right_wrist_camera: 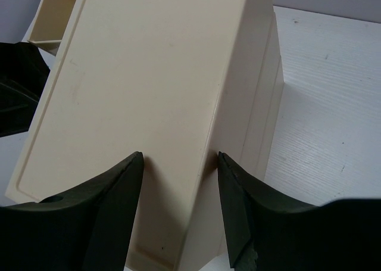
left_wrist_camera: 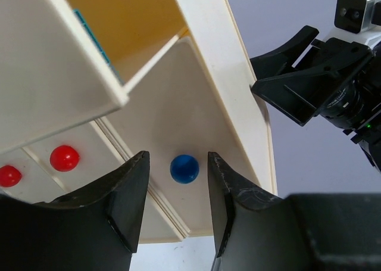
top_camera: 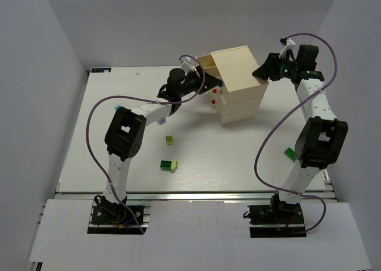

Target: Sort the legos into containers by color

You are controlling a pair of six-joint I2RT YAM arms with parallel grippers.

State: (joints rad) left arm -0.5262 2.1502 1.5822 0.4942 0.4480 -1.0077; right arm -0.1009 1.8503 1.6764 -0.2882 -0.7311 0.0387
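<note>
Well, left arm: I see it stretched forward from its base and bent toward the front of the chest (top_camera: 241, 89), the wrist level with the upper tier.
Left pincer (left_wrist_camera: 176, 159): half wide, its fingers (left_wrist_camera: 128, 193) standing on either side of a blue knob (left_wrist_camera: 184, 168) with a gap on both sides, touching nothing I can make out.
Right arm: raised high, elbow up, wrist angled down onto the chest's top right corner.
Right pincer (right_wrist_camera: 180, 159): jaws apart at the edge of the cream top panel, which runs under the left tip only; I see no grip.
Top drawer (top_camera: 206, 61): pulled out toward the left arm.
Red knobs (left_wrist_camera: 64, 158): on the fronts below, just left of the blue one.
Legos (top_camera: 170, 139): loose on the counter (top_camera: 226, 158); one green alone, a green and pale pair nearer me, another green beside the right arm.
</note>
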